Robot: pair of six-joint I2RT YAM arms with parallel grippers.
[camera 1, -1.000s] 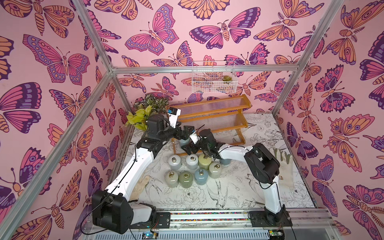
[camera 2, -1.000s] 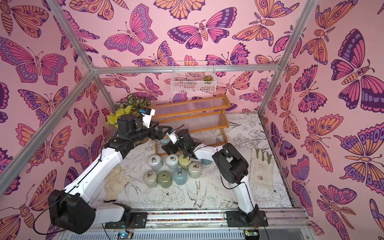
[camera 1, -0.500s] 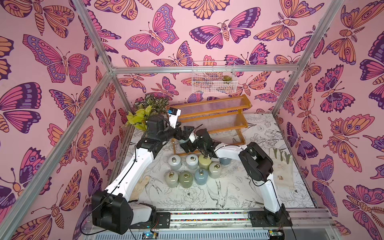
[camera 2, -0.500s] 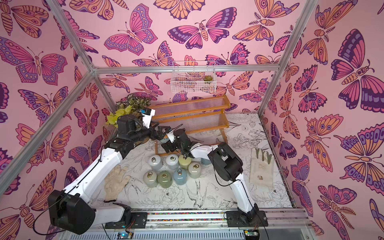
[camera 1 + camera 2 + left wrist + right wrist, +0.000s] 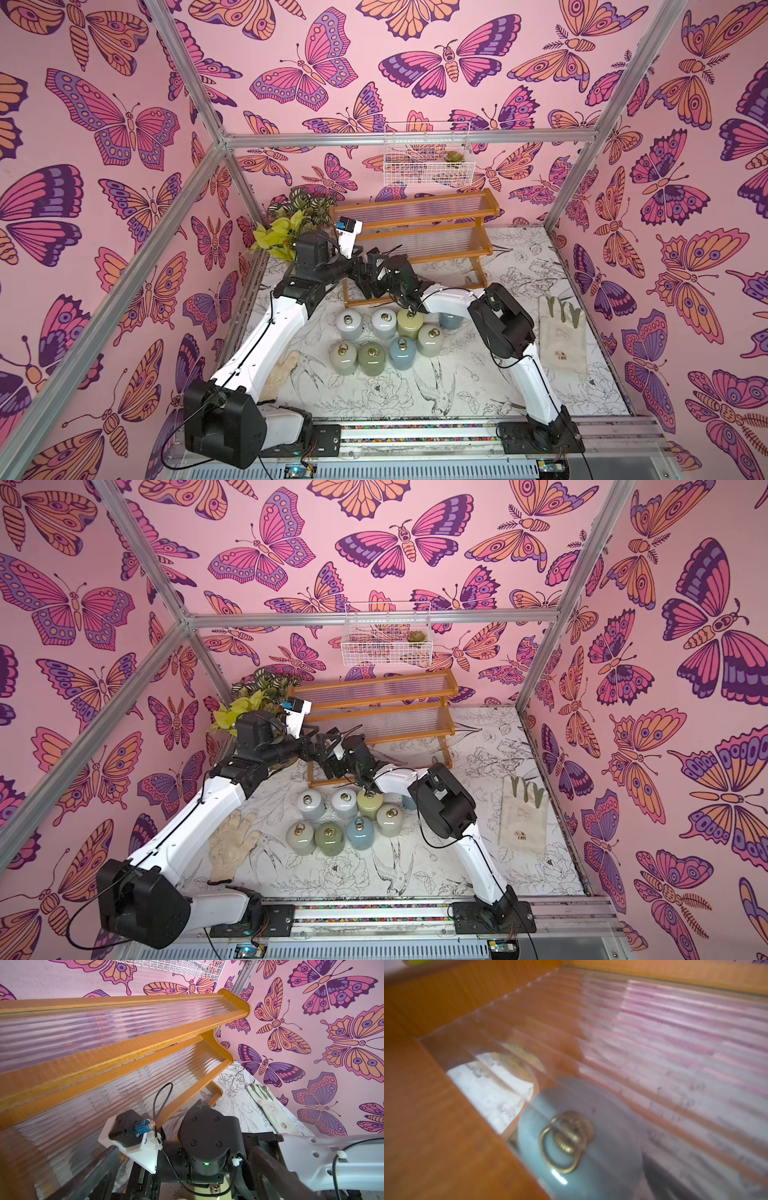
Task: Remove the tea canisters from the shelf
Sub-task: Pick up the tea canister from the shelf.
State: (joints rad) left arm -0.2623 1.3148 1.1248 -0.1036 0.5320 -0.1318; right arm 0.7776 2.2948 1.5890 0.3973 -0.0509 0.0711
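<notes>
The shelf [image 5: 424,226] shows glossy orange-brown wood framing clear ribbed plastic tiers; the tea canisters [image 5: 386,324] look smooth, glazed, brass-ringed; the glove [image 5: 561,340] is matt cloth.

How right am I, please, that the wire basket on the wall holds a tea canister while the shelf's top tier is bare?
Not quite: the wire basket holds a small succulent instead, as both top views show; the shelf's top tier is bare.
</notes>
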